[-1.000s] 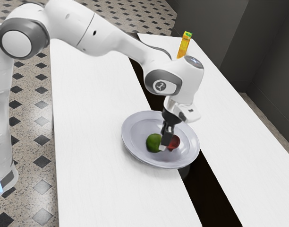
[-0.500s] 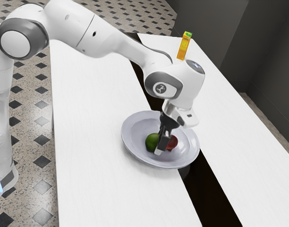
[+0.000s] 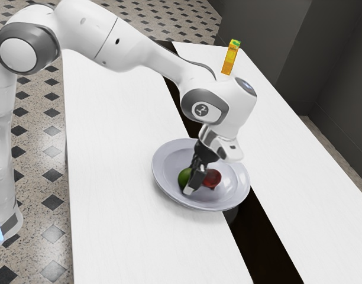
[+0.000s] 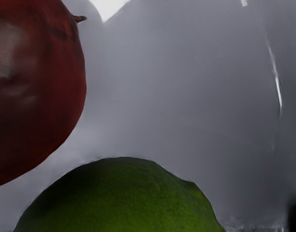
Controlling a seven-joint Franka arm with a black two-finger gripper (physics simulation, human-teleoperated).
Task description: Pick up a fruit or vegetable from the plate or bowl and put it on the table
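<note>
One off-centre squeeze may roll the mid-frame green fruit [image 3: 183, 176] away; whether the gripper [image 3: 191, 187] is open, I can't tell.

Green fruit [image 3: 183, 177] partly behind hand [image 3: 190, 188], red fruit [image 4: 37, 87] cropped in wrist view

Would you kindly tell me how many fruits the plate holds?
2, both on the grey plate: a green one, partly behind the claw, and a red one toward the exterior view's right. The claw could hide something small.
</note>
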